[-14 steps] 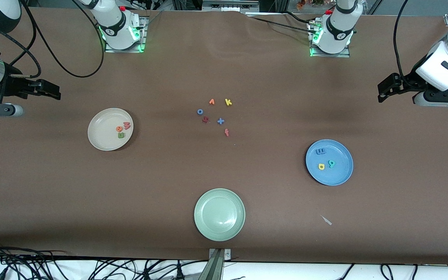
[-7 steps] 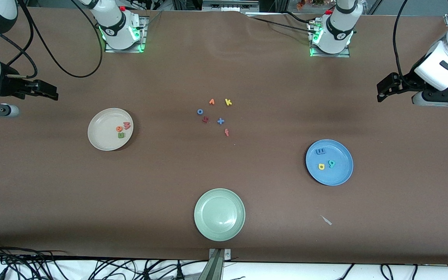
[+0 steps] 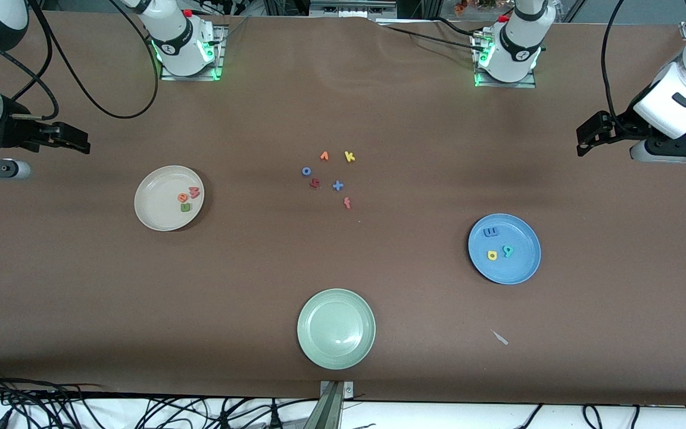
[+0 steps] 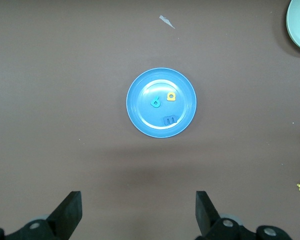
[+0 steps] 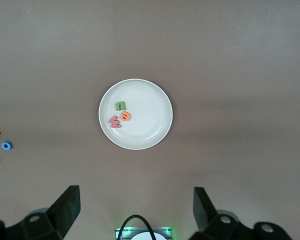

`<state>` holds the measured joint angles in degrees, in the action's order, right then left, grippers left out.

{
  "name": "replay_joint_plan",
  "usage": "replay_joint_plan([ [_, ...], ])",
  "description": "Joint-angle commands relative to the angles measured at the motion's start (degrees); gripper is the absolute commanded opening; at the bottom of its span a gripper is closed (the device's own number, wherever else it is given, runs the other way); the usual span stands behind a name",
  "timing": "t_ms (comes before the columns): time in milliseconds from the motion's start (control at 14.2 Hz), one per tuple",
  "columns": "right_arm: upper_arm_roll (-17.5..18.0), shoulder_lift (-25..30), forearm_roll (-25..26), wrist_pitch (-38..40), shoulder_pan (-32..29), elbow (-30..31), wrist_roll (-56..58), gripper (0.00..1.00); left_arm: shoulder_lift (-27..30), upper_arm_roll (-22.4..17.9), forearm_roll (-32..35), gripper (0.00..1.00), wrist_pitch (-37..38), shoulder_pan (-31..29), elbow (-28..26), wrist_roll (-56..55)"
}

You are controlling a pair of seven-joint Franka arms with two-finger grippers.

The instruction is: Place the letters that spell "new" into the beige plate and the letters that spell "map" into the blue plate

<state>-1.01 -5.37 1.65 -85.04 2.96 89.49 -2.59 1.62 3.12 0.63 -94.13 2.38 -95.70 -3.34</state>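
Observation:
The beige plate (image 3: 155, 205) (image 5: 147, 122) lies toward the right arm's end of the table. In it are the green n (image 3: 186, 207) (image 5: 120, 106), orange e (image 3: 183, 197) (image 5: 126, 116) and salmon w (image 3: 194, 192) (image 5: 115, 121). The blue plate (image 3: 518, 268) (image 4: 182, 107) lies toward the left arm's end and holds the blue m (image 3: 490, 232) (image 4: 169, 120), yellow a (image 3: 492, 255) (image 4: 171, 96) and teal p (image 3: 507, 250) (image 4: 155, 102). My right gripper (image 3: 84, 143) (image 5: 136, 197) hangs open and empty over bare table at its end. My left gripper (image 3: 584, 143) (image 4: 138, 202) does the same at the other end.
A pale green plate (image 3: 336, 328) sits near the table's front edge. Loose letters cluster mid-table: orange v (image 3: 324, 156), yellow k (image 3: 349, 157), blue o (image 3: 306, 171), a dark red letter (image 3: 314, 183), a blue cross (image 3: 337, 186), a red f (image 3: 347, 203). A white scrap (image 3: 501, 338) lies nearer the camera than the blue plate.
Both grippers have stayed in place over their own ends of the table. Plates and letters have not moved.

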Motion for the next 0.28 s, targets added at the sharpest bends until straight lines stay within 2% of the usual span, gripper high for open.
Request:
replay_joint_plan([
  [0,0.75,0.88,-0.78,-0.3,-0.85,0.6,-0.13,1.0,-1.0,-0.22,-0.54,1.0,1.49,0.35,2.1,1.05],
  [212,0.75,0.88,-0.69,-0.3,-0.85,0.6,-0.05,1.0,-1.0,-0.22,-0.54,1.0,1.49,0.35,2.1,1.05],
])
